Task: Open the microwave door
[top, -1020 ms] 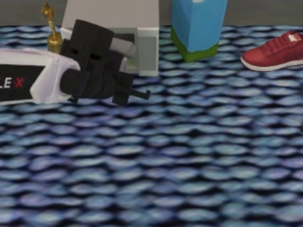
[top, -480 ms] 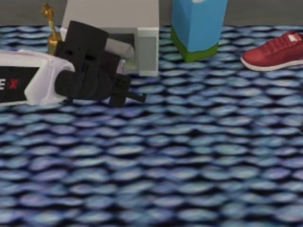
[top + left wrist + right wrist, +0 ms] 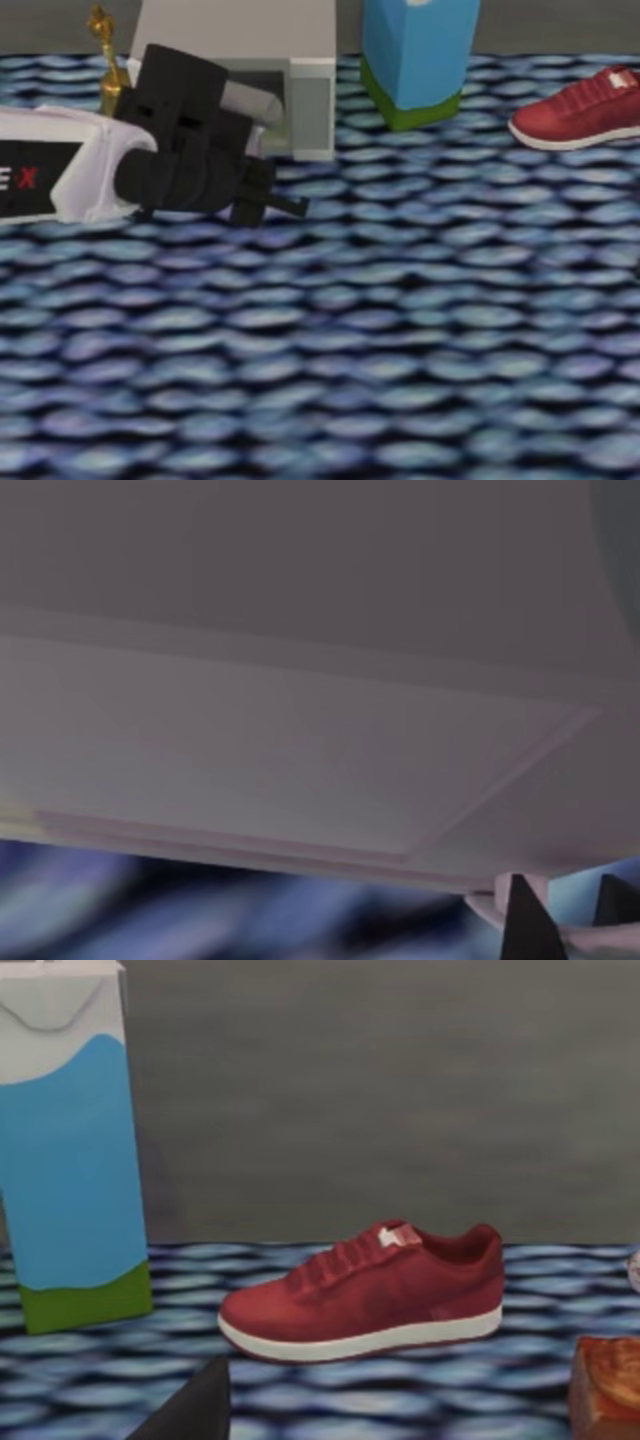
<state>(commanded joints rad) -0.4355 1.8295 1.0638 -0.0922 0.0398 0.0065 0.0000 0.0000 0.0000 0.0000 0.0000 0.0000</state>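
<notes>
The light-grey microwave point(image 3: 235, 30) stands at the back left of the table. Its door point(image 3: 300, 750) fills the left wrist view as a flat grey panel with a framed window. From above, my left arm's black wrist covers most of the door, which stands slightly ajar, with a strip of dark interior point(image 3: 272, 100) showing. My left gripper point(image 3: 565, 925) sits at the door's edge, its two dark fingertips point(image 3: 520, 925) on either side of the pale handle, shut on it. My right arm is parked out of the top view.
A narrow control panel point(image 3: 312, 108) sits right of the door. A blue-and-green carton point(image 3: 415, 60) stands right of the microwave and a red shoe point(image 3: 580, 105) lies at the far right. A gold trophy point(image 3: 108, 65) stands left of the microwave. A brown block point(image 3: 607, 1380) lies near the shoe.
Since a second ago my left arm has shifted left and slightly toward the front of the table, taking the door edge with it. Over the last half second nothing has visibly moved.
</notes>
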